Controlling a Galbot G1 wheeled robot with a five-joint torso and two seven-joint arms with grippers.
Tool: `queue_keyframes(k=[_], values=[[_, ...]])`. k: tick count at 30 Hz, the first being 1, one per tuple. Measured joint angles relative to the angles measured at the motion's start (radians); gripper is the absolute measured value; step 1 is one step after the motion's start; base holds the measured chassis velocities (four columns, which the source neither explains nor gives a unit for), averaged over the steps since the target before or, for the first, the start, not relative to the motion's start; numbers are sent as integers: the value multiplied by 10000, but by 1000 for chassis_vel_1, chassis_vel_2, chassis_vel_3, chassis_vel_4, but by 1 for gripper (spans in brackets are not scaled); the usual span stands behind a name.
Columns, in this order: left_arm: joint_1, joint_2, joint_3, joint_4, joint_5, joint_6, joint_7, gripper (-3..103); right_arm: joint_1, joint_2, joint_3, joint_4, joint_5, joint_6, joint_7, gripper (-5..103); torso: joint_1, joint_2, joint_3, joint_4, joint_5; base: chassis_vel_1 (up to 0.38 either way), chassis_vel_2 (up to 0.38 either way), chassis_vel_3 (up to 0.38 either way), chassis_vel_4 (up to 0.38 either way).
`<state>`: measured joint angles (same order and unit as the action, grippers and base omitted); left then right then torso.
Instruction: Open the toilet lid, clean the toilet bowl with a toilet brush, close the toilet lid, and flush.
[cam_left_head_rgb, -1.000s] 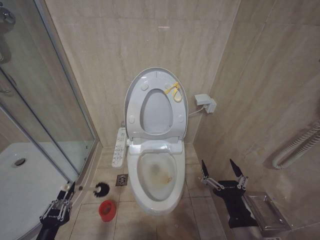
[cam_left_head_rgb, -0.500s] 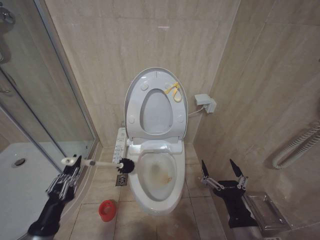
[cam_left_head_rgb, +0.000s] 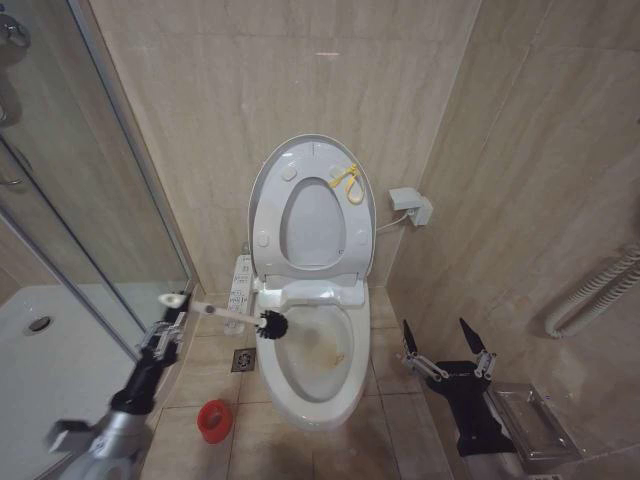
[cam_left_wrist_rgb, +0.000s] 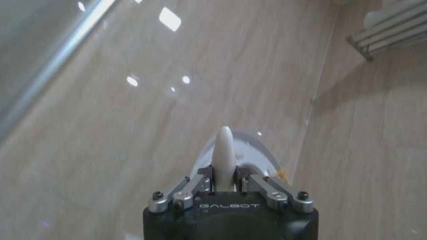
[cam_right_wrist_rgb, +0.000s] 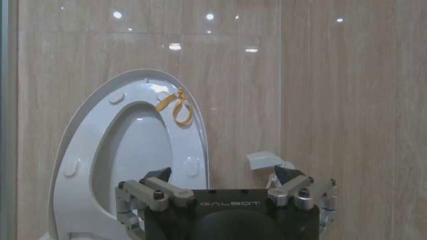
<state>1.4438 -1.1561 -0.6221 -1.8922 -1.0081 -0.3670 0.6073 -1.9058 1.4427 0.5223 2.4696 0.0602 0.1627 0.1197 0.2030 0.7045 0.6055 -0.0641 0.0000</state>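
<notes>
The toilet lid (cam_left_head_rgb: 268, 200) stands raised against the wall with the seat ring up in front of it; a yellow strap (cam_left_head_rgb: 347, 182) hangs at its edge. Below lies the toilet bowl (cam_left_head_rgb: 312, 352), stained yellowish-brown inside. My left gripper (cam_left_head_rgb: 172, 318) is shut on the white handle of the toilet brush (cam_left_head_rgb: 225, 313), whose dark head (cam_left_head_rgb: 272, 324) hovers at the bowl's left rim. The left wrist view shows that gripper (cam_left_wrist_rgb: 225, 176) clamped on the handle (cam_left_wrist_rgb: 225, 147). My right gripper (cam_left_head_rgb: 437, 328) is parked open to the right of the toilet, facing the lid (cam_right_wrist_rgb: 80, 150).
A red holder cup (cam_left_head_rgb: 213, 420) and a floor drain (cam_left_head_rgb: 244, 360) sit on the tiles left of the bowl. The glass shower door (cam_left_head_rgb: 90, 200) and white shower tray (cam_left_head_rgb: 40, 370) close off the left. A white wall box (cam_left_head_rgb: 412, 206) and a metal tray (cam_left_head_rgb: 530, 425) are on the right.
My left arm has lifted the brush up and to the right, carrying its head from above the floor near the red cup to the bowl's left rim. The right arm has not moved.
</notes>
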Motion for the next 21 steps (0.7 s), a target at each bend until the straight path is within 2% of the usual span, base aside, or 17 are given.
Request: queue_keyframes(k=[2, 3, 6, 7, 10, 11, 14, 21], values=[[-539, 64, 651, 592, 169, 11, -112, 21, 0, 0, 0, 0, 0, 0, 0, 100, 0, 0, 0, -2, 1, 0, 0, 0, 0], [-539, 64, 651, 592, 169, 11, -112, 21, 0, 0, 0, 0, 0, 0, 0, 100, 0, 0, 0, -2, 1, 0, 0, 0, 0], [-1518, 70, 1801, 1971, 883, -102, -325, 21, 0, 1, 0, 0, 0, 0, 0, 100, 0, 0, 1, 1, -1, 0, 0, 0, 0], [-1518, 70, 1801, 1971, 883, -102, -325, 21, 0, 1, 0, 0, 0, 0, 0, 100, 0, 0, 1, 1, -1, 0, 0, 0, 0], [-2623, -105, 2782, 3218, 1564, -268, -531, 21, 0, 0, 0, 0, -1, 0, 0, 100, 0, 0, 0, 1, 0, 0, 0, 0, 0], [-2623, -105, 2782, 3218, 1564, -268, -531, 21, 0, 0, 0, 0, -1, 0, 0, 100, 0, 0, 0, 1, 0, 0, 0, 0, 0], [-3564, -259, 3584, 4044, 1940, -368, -674, 21, 0, 0, 0, 0, 0, 0, 0, 100, 1, -1, 0, -2, 1, 0, 0, 0, 0], [-4699, -409, 4873, 5265, 2428, -404, -704, 21, 0, 0, 0, 0, 0, 0, 0, 100, 1, -1, -1, 0, 2, 0, 0, 0, 0]])
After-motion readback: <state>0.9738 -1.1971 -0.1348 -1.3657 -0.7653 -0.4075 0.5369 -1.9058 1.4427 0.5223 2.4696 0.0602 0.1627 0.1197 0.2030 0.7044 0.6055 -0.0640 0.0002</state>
